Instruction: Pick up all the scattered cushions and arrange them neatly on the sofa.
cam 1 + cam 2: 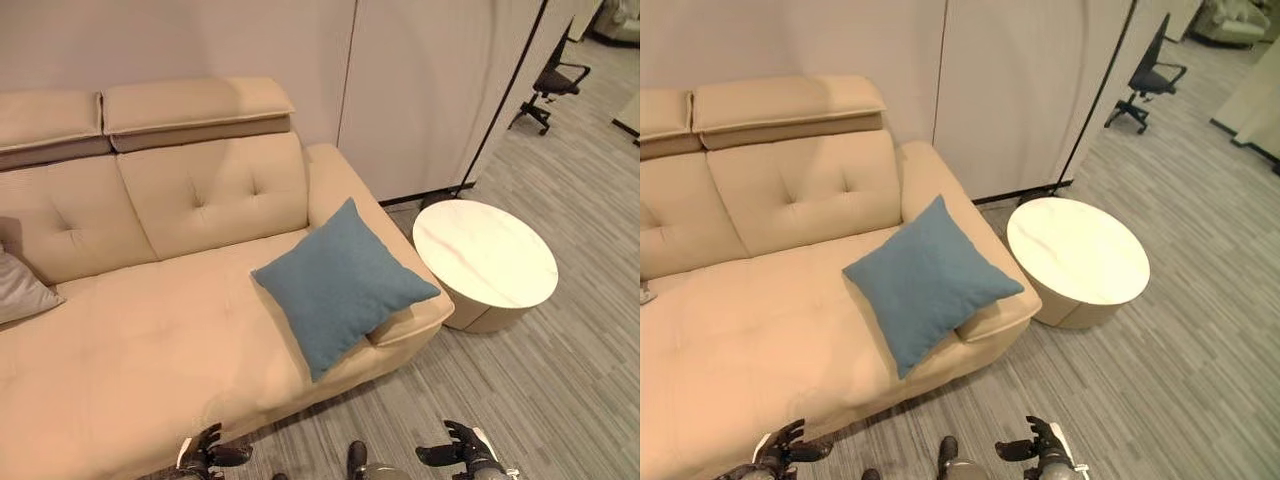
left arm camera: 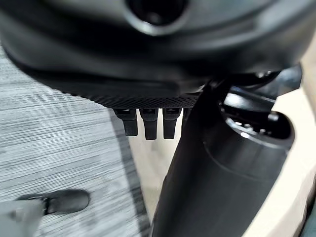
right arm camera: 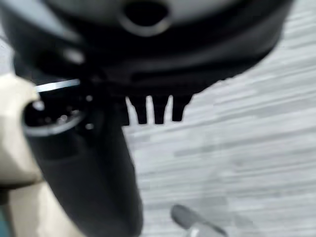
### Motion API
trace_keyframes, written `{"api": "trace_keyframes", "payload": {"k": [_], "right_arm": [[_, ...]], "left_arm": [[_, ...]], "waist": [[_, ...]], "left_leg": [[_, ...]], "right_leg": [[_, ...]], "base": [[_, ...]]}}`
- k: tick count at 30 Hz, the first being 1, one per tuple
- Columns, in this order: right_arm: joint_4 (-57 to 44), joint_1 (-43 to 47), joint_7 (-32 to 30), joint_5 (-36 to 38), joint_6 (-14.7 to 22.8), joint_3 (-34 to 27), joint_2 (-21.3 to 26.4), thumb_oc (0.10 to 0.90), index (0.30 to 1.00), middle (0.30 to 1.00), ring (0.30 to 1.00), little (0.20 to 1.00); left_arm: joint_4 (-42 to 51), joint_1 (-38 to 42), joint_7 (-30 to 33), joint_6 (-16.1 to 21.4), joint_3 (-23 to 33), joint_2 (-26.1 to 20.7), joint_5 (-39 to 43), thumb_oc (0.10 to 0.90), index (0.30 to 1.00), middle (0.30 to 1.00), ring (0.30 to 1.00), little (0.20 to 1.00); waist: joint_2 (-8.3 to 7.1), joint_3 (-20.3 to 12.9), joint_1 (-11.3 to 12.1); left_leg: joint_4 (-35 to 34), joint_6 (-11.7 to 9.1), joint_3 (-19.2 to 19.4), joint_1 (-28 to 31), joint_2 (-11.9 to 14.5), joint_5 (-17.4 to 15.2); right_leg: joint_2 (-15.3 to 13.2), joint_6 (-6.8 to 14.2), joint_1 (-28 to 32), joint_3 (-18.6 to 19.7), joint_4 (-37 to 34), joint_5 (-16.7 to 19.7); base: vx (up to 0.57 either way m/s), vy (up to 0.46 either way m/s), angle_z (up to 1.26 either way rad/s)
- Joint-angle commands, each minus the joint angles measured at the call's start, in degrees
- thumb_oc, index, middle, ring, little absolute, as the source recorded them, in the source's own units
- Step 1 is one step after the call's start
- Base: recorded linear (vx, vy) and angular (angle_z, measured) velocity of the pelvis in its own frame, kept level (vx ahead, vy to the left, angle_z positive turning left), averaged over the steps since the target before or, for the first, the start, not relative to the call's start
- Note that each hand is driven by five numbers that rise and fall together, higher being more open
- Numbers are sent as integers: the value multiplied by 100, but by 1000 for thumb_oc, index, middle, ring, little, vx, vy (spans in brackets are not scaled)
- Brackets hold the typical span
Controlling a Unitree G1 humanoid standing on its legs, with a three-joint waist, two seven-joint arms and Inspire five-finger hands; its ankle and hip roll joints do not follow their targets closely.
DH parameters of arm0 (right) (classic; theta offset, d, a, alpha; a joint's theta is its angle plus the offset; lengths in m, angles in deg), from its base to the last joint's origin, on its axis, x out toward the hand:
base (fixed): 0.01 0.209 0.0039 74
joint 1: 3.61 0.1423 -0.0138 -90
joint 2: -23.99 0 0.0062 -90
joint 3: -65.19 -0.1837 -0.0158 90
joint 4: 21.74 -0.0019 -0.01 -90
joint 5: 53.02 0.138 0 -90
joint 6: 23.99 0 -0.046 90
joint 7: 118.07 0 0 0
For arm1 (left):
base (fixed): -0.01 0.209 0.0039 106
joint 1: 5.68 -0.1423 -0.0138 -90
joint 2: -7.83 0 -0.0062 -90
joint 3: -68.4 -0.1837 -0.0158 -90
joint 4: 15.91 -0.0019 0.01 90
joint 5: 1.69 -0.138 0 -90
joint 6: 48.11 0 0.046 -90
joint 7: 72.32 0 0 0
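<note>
A blue cushion lies tilted on the right end of the beige sofa, one corner hanging over the seat's front edge and another resting on the low armrest. A grey cushion leans at the sofa's far left. My left hand and right hand hang low over the floor in front of the sofa, both with relaxed fingers and holding nothing. Fingers of the left hand point down at the sofa's front edge, and fingers of the right hand point down at the carpet.
A round white low table stands right of the sofa's armrest. Grey striped carpet spreads in front and to the right. A white partition wall rises behind, and an office chair stands far back right.
</note>
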Motion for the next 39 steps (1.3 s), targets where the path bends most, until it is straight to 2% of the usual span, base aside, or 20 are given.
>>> {"api": "trace_keyframes", "payload": {"k": [1,4,6,9,11,15,19,25,29,30,33,39], "right_arm": [[-757,204,-425,-14,291,-267,542,800,900,900,900,900],[-1132,158,-475,-60,344,-336,657,800,900,900,900,900],[-1920,85,-611,-228,429,-522,949,800,900,900,900,900],[-2692,32,-742,-347,478,-809,1212,800,900,900,900,900],[-2910,13,-763,-410,492,-886,1305,800,900,900,900,900],[-3943,-85,-907,-621,515,-1393,1858,800,900,900,900,900],[-4254,-103,-986,-421,608,-1662,1966,800,900,900,900,900],[-4105,539,-1032,863,981,-1726,1772,800,900,900,900,900],[-3829,988,-1068,1305,1081,-1622,1785,800,900,900,900,900],[-3580,1284,-1063,1665,1155,-1545,1765,800,900,900,900,900],[-3284,1738,-1066,2091,1223,-1441,1784,800,900,900,900,900],[-2910,2322,-1029,2228,1213,-1073,1901,800,900,900,900,900]], "left_arm": [[456,313,182,464,36,-52,344,800,900,900,900,900],[708,258,224,504,72,-41,440,800,900,900,900,900],[1440,99,256,600,165,29,792,800,900,900,900,900],[2008,86,272,635,145,56,947,800,900,900,900,900],[2143,87,262,640,119,62,955,800,900,900,900,900],[2584,136,270,636,-9,91,897,800,900,900,900,900],[2759,76,253,621,-69,104,849,800,900,900,900,900],[2820,132,205,617,-264,58,927,800,900,900,900,900],[2864,223,175,624,-438,27,918,800,900,900,900,900],[2874,281,155,643,-562,21,921,800,900,900,900,900],[2841,317,119,649,-696,34,992,800,900,900,900,900],[2743,273,101,692,-780,77,1109,800,900,900,900,900]], "waist": [[-83,-40,-27],[-125,-120,-46],[-141,-227,-49],[-162,-219,-78],[-160,-223,-93],[-167,-284,-184],[-166,-309,-198],[-174,-279,-84],[-144,-217,-22],[-110,-178,41],[-42,-105,107],[26,-13,214]], "left_leg": [[287,-267,-689,-216,-74,-455],[235,-315,-713,-167,-23,-468],[134,-423,-689,-125,127,-429],[113,-538,-682,-159,263,-379],[92,-569,-681,-154,306,-369],[-2,-677,-686,-45,456,-355],[-31,-707,-688,12,491,-373],[-35,-744,-771,-62,515,-366],[-35,-781,-871,-241,490,-312],[-35,-807,-927,-387,476,-268],[-35,-837,-1002,-596,437,-199],[-35,-866,-1075,-873,414,-97]], "right_leg": [[82,11,507,119,-917,43],[117,-3,687,88,-1140,95],[212,-39,898,-4,-1410,118],[274,-68,998,-191,-1527,66],[286,-77,1035,-260,-1564,41],[372,-147,1203,-452,-1630,-91],[397,-166,1308,-515,-1690,-133],[406,-195,1332,-670,-1736,-174],[385,-197,1228,-773,-1761,-156],[363,-198,1130,-854,-1777,-148],[336,-196,965,-955,-1777,-132],[321,-195,749,-1015,-1777,-112]], "base": [[78,-89,24],[128,-140,52],[165,-189,17],[81,-117,7],[71,-74,30],[108,-65,28],[77,-18,6],[57,-7,6],[-25,8,28],[-26,7,26],[-34,29,23],[-14,11,18]]}}
